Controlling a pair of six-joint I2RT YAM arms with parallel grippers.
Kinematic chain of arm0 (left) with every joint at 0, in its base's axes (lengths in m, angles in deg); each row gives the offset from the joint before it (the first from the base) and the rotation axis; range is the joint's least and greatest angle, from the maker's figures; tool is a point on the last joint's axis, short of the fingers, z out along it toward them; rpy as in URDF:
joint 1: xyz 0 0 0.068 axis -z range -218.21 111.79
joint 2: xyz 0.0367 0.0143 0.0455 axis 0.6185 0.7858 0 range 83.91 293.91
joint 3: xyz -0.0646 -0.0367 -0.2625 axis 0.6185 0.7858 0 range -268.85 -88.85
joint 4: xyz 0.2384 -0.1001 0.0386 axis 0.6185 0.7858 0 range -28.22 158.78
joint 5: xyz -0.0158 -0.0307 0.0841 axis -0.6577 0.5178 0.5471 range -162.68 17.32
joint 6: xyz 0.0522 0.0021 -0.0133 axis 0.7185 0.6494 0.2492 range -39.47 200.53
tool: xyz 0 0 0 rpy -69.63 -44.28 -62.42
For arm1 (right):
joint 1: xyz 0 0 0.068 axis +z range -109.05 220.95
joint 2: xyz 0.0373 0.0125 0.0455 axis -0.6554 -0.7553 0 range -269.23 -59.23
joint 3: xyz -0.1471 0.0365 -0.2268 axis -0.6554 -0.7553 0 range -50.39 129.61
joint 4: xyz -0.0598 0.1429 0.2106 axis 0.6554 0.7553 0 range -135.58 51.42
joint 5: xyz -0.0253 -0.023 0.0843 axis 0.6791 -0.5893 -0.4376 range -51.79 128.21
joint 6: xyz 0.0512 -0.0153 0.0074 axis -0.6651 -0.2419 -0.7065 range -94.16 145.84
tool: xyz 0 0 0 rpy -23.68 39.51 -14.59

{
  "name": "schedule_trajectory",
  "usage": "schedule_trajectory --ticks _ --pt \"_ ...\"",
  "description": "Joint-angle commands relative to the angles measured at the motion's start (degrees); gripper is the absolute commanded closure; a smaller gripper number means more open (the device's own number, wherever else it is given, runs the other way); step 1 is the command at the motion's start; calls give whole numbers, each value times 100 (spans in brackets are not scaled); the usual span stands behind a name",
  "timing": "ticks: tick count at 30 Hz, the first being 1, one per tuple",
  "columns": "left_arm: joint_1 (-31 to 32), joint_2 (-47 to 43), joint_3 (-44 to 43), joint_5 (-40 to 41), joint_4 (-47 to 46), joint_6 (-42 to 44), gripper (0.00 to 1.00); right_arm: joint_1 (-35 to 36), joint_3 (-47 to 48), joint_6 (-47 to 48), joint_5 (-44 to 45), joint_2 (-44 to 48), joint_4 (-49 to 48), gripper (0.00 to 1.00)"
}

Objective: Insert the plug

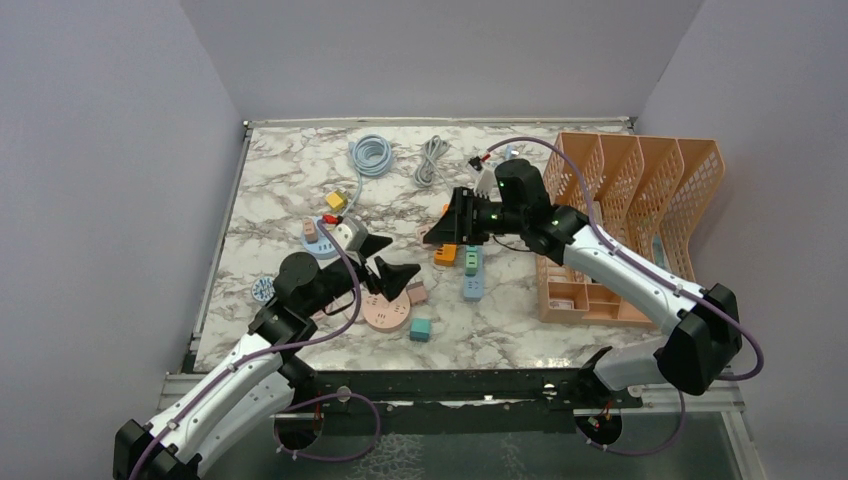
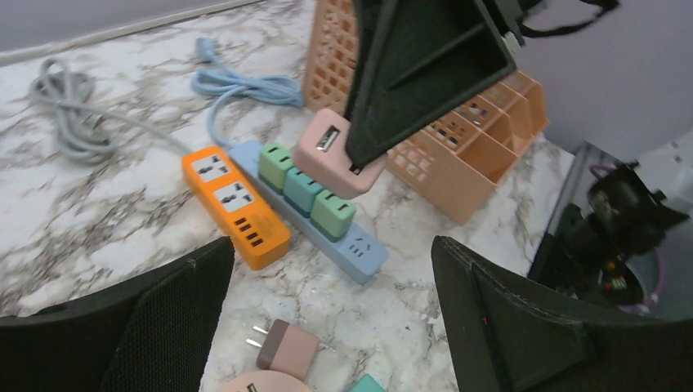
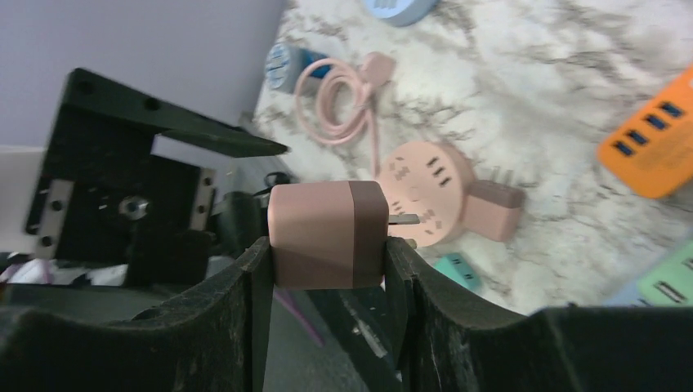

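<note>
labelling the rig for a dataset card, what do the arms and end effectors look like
The left arm and right arm have white links, black joints and a purple cable each. The left end effector and right end effector have wide black wedge-shaped fingers. Green lights dot the right arm.

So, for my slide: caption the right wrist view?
Right gripper clamps a pink plug adapter, marble table beyond.

- Two rectangular plastic power strips: orange strip (image 2: 235, 207), blue strip (image 2: 359, 249).
- Two round socket hubs: pink hub (image 1: 385, 315), blue hub (image 1: 322, 247).
- Two pink-brown cube plugs: held plug (image 3: 327, 235), lying plug (image 2: 286, 347).
</note>
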Motion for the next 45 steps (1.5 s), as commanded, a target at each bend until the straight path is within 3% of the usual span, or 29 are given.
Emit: schedule_trajectory --ticks 1,4,10,14,18,22,28,33,37,45 --pt "-14 204 -80 -1851 -861 764 8 -3 -234 -452 -1446 326 -987 61" --pt "-14 383 -232 -2255 -869 1009 8 -1 -461 -731 -1880 431 -1557 61" --pt "-14 515 -219 -2218 -1240 1169 11 2 -792 -1123 -2458 597 -2160 61" --pt "-14 647 -145 -2485 -1524 1176 17 -2 -938 -1285 -2649 564 -2325 61" --pt "-14 729 -64 -2523 -1684 1323 27 -1 -1210 -1696 -2815 558 -2994 61" --pt "-12 705 -23 -2384 -1839 1362 38 2 -1194 -1694 -2807 498 -2896 61" --pt "-6 739 44 -2231 -1943 1388 64 -4 -1238 -1874 -2763 448 -2979 59" --pt "-12 748 79 -2085 -1976 1509 83 -1 -1150 -1608 -2434 365 -2409 46" --pt "-14 782 214 -1964 -1915 1603 85 2 -780 -999 -1756 371 -1434 32" --pt "-5 1299 -145 -2050 -1163 1304 85 36 189 613 -734 538 117 34"
